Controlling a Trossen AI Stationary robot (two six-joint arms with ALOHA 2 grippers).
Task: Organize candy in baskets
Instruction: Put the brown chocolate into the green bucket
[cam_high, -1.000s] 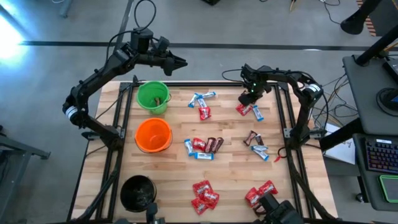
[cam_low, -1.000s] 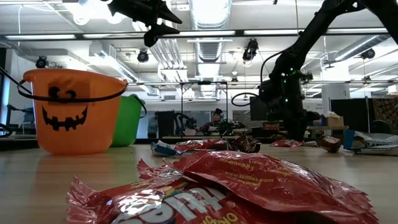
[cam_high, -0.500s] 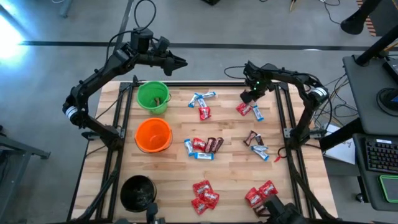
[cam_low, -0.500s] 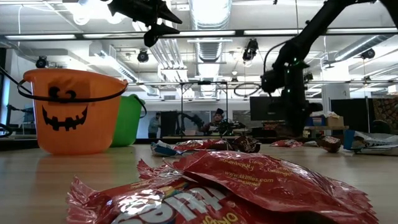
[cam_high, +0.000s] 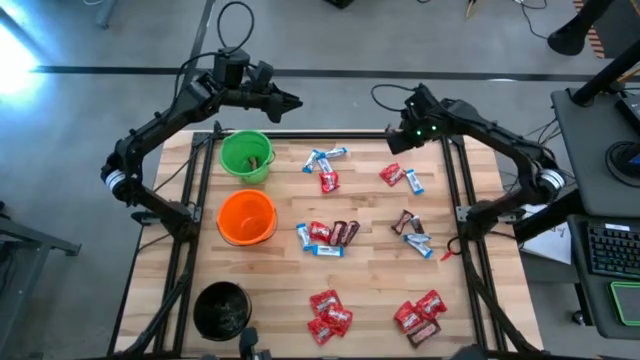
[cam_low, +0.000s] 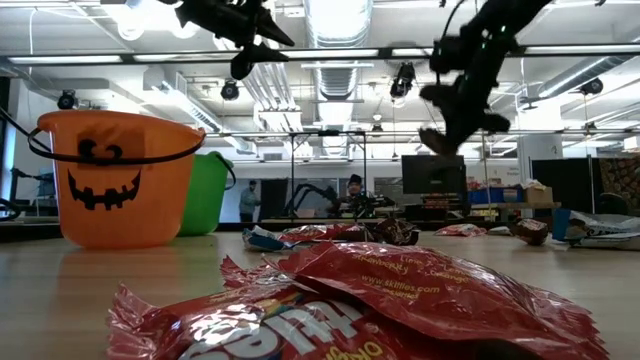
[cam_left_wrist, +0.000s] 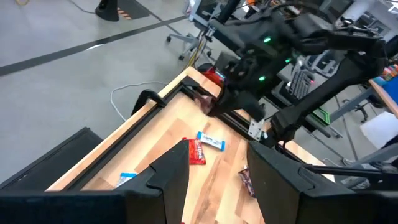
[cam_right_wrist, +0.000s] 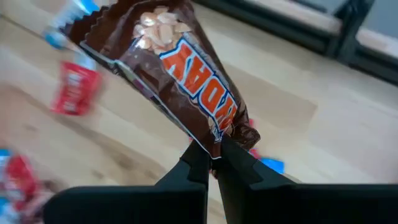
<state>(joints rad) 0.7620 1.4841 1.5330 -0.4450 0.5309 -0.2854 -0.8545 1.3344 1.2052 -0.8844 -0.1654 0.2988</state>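
We see the right gripper pinched shut on a glossy dark brown wrapped candy bar — lifted above the wooden table's far edge; the left gripper hovers part-open beyond the bright green plastic bucket.

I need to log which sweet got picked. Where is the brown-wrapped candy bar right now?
The brown candy bar hangs pinched in the right end effector, lifted above the table's far right edge, over the red and blue candies there.
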